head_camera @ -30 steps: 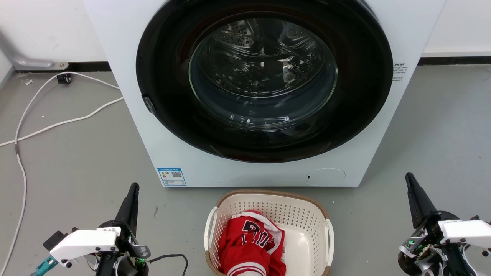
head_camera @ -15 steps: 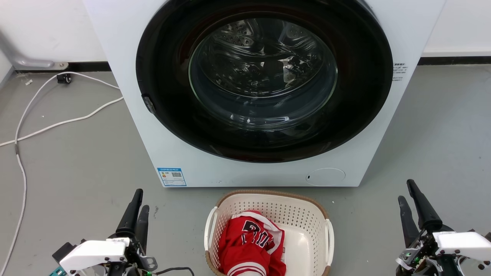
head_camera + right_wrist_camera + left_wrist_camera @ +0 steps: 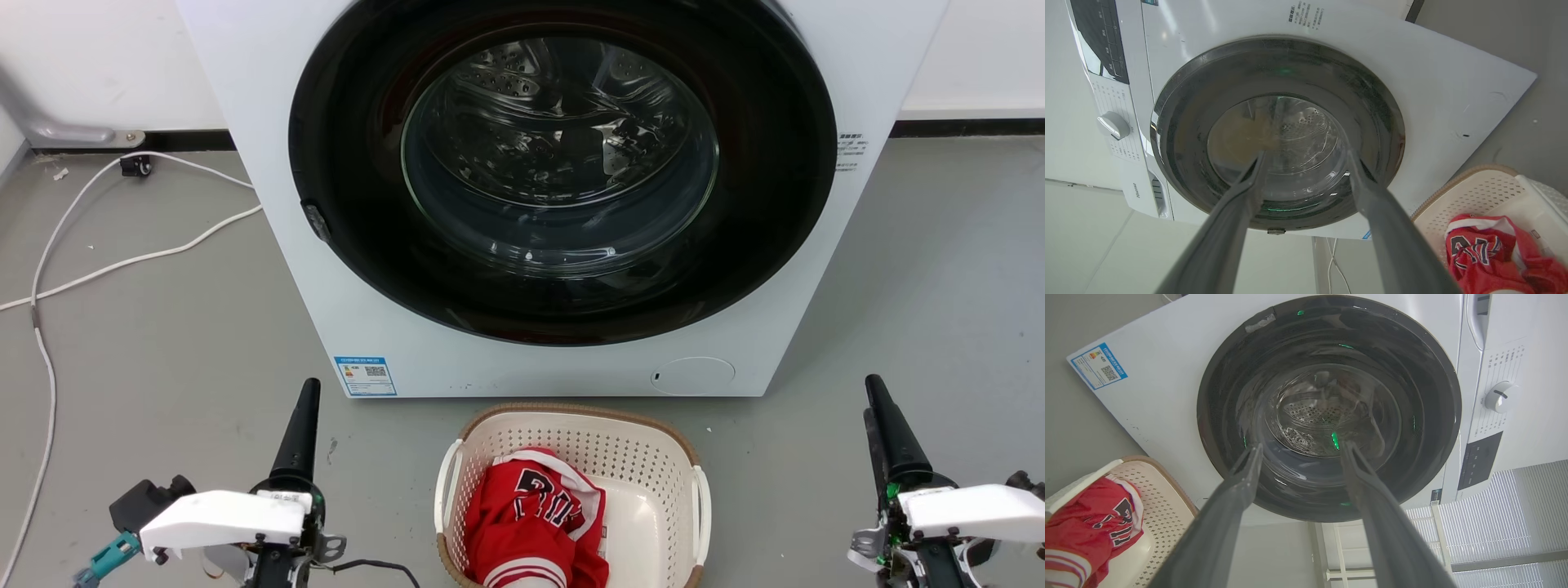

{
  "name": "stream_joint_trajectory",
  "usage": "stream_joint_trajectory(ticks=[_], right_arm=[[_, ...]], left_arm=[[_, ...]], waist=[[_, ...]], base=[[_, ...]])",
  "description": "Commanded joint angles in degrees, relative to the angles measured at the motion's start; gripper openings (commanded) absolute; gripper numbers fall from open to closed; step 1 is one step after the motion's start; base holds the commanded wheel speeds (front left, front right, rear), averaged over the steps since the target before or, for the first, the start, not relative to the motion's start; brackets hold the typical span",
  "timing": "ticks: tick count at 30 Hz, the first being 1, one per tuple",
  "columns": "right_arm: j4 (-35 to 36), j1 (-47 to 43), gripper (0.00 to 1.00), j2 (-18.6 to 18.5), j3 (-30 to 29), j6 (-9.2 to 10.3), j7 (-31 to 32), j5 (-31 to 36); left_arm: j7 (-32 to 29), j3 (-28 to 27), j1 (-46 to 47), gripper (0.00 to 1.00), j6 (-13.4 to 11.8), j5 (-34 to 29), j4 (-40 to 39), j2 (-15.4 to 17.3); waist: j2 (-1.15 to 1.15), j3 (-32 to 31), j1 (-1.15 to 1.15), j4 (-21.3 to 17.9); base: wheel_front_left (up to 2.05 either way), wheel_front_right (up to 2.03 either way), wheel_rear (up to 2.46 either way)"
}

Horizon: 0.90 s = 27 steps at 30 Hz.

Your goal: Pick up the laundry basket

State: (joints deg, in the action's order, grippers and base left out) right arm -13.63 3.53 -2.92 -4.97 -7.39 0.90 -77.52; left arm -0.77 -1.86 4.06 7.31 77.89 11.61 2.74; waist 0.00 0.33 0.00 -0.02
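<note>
The laundry basket [image 3: 629, 453] is on the floor [image 3: 163, 343], flanked in the air by the left gripper [image 3: 1302, 446] and right gripper [image 3: 1305, 153], jaws spread open.

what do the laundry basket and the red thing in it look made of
Laundry basket: looks like moulded plastic, matte cream, with even rows of holes; brown rim looks woven, possibly plastic too. Red garment: soft fabric, going by its folds and creases.
</note>
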Motion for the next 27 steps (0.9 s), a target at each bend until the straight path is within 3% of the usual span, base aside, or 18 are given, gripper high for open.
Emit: stream_joint_trajectory(ticks=[1,11,27], right_arm=[[1.4,0.8,1.00,-0.2,0.0,-0.04,-0.8,3.5],[2.4,1.0,1.00,0.0,1.0,-0.05,-2.8,14.3],[1.4,1.7,1.00,0.0,1.9,-0.08,-6.2,36.8]], left_arm=[[0.7,0.5,1.6,1.00,0.1,-3.5,-1.7,0.2],[2.7,1.9,1.3,1.00,-0.1,-14.2,-3.5,0.2],[6.1,5.6,1.3,1.00,-2.6,-32.8,-3.9,0.2]], waist=[[0.00,0.0,0.00,0.0],[0.00,0.1,0.00,0.0],[0.00,0.3,0.00,0.3]], base=[[0.00,0.00,0.00],[0.00,0.00,0.00],[0.00,0.00,0.00]])
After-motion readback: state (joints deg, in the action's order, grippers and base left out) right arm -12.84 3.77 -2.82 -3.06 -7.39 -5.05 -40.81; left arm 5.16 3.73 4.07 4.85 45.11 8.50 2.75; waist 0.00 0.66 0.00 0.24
